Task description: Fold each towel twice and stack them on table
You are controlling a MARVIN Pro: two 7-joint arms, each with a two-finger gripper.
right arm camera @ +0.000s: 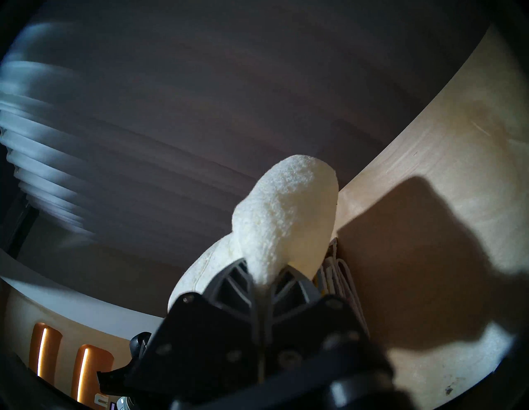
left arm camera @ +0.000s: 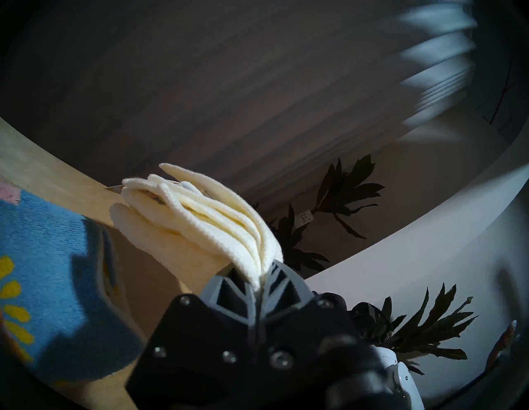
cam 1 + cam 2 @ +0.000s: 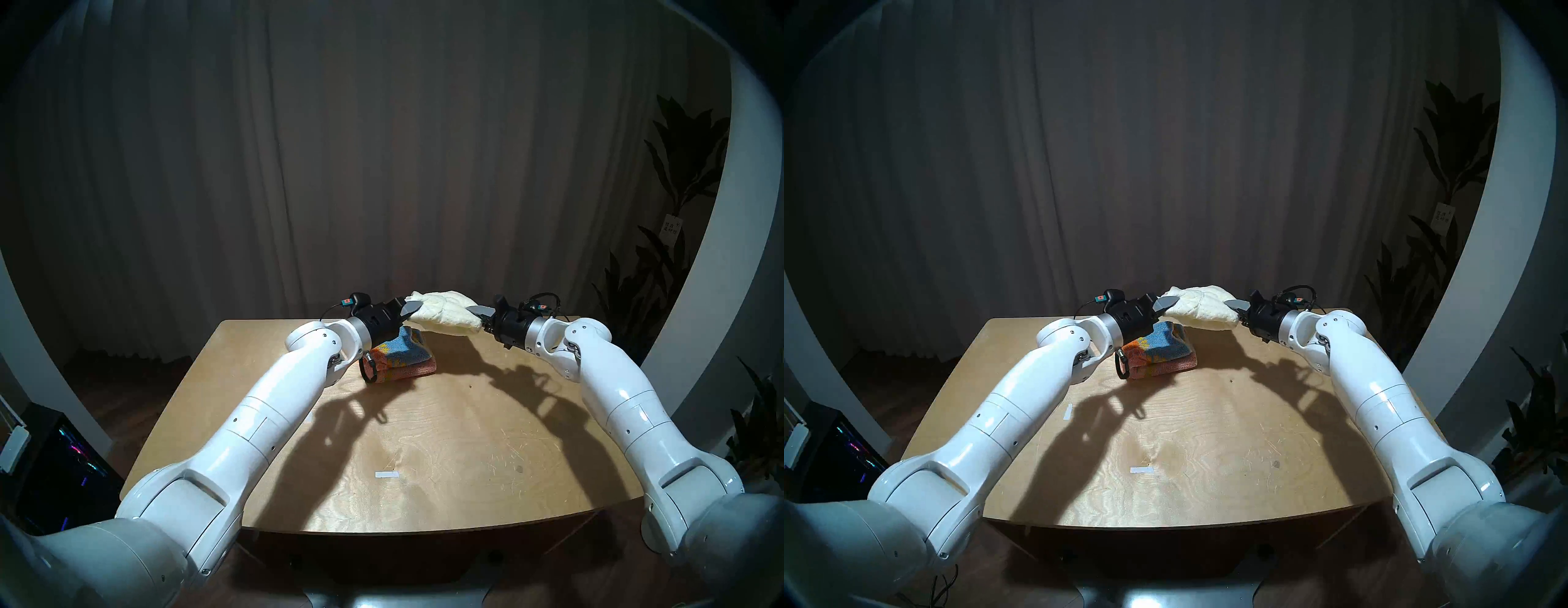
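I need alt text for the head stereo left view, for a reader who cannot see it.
Two white robot arms hold a folded cream towel in the air between the left gripper and right gripper, above the far end of a plywood table. A folded colourful towel lies below.

No text can be read in any view. A small white tag (image 3: 671,228) hangs on the dark plant (image 3: 662,237) at the right and carries some dark marks, but they are too small and blurred to make out, also in the left wrist view.
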